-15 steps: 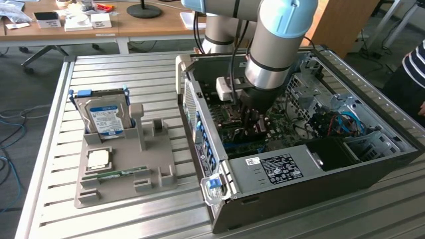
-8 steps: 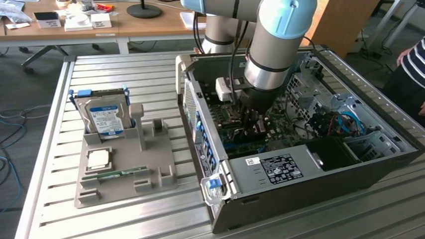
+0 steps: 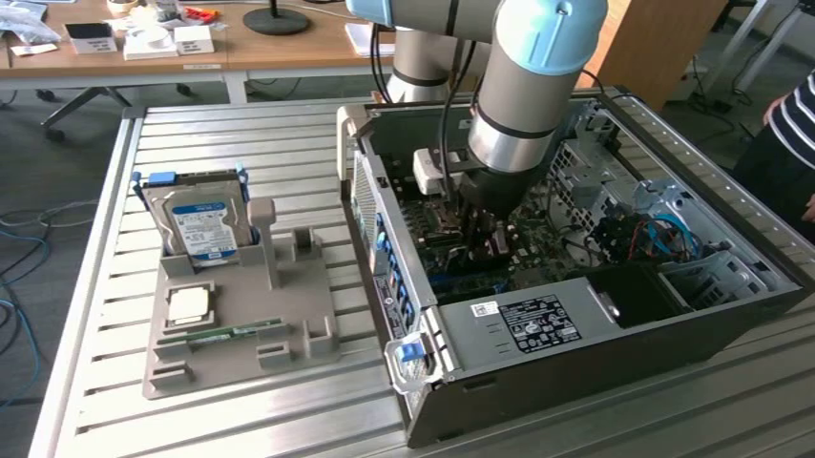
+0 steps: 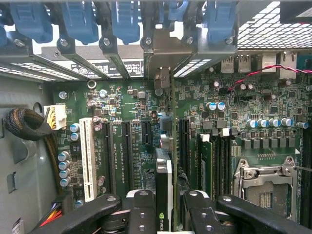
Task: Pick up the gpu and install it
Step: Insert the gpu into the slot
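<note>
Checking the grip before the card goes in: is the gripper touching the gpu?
Touching. In the wrist view the gripper has a finger on each side of the gpu, pressed against its faces, edge-on over the motherboard slots.

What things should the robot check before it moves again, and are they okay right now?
1. Card held: the tool grips the gpu edge-on between its fingers. Ok.
2. Card over the board: it stands above the green motherboard, among the slots. Ok.
3. Card fully seated in a slot: cannot tell.
4. Metal bracket lined up with the rear opening: it looks lined up, but cannot tell for sure.
5. Arm inside the open computer case, not touching its walls. Ok.
6. Hard drive on its grey stand, outside the case and out of the way. Ok.
</note>
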`<action>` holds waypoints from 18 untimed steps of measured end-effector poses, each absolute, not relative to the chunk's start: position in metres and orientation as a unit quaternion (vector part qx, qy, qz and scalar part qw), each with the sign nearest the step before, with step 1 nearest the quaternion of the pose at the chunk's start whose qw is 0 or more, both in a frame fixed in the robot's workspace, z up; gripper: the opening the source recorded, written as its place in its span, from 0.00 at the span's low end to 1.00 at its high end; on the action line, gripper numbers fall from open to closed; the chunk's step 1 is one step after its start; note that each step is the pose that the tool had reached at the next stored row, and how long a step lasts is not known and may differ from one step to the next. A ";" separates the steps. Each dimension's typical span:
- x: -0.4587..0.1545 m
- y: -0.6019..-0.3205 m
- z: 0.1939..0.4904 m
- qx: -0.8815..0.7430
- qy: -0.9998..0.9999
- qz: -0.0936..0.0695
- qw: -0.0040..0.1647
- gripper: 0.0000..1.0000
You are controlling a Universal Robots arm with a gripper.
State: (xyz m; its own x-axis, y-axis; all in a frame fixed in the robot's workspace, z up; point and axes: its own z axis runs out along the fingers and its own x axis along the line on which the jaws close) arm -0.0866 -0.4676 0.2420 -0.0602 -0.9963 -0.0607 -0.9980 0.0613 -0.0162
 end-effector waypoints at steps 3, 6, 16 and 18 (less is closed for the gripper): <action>-0.087 -0.468 0.242 -0.685 0.728 0.015 0.028 0.27; -0.087 -0.468 0.242 -0.685 0.728 0.015 0.028 0.27; -0.087 -0.468 0.242 -0.685 0.728 0.015 0.028 0.39; -0.087 -0.468 0.242 -0.685 0.728 0.015 0.028 0.45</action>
State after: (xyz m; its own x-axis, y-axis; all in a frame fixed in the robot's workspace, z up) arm -0.0866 -0.4676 0.2418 -0.0603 -0.9963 -0.0606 -0.9980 0.0614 -0.0161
